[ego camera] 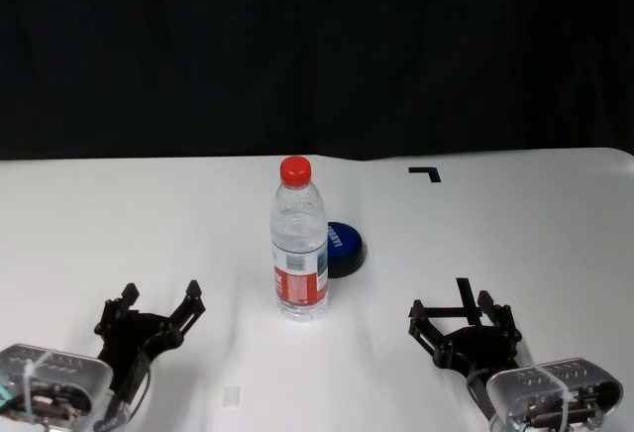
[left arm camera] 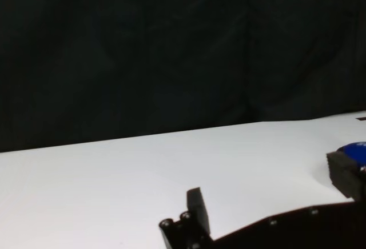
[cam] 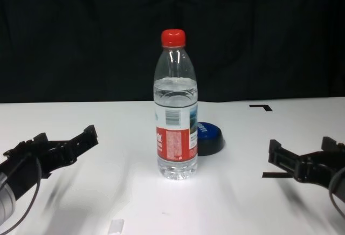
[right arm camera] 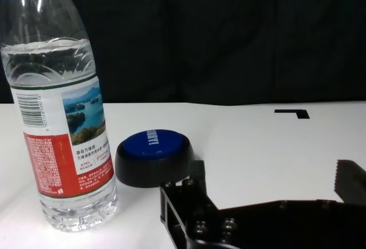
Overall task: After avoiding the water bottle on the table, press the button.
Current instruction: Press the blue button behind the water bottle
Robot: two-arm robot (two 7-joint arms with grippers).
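The button (ego camera: 342, 245) sits on the table (ego camera: 515, 244) just behind the bottle (ego camera: 299, 242) and a little to its right, partly hidden by it in my head view, with the bottle standing upright near the table's middle. My right gripper (ego camera: 464, 315) hovers low over the table to the right of the bottle and nearer me, fingers spread apart and holding nothing. My left gripper (ego camera: 158, 302) mirrors it to the bottle's left, also spread wide and empty.
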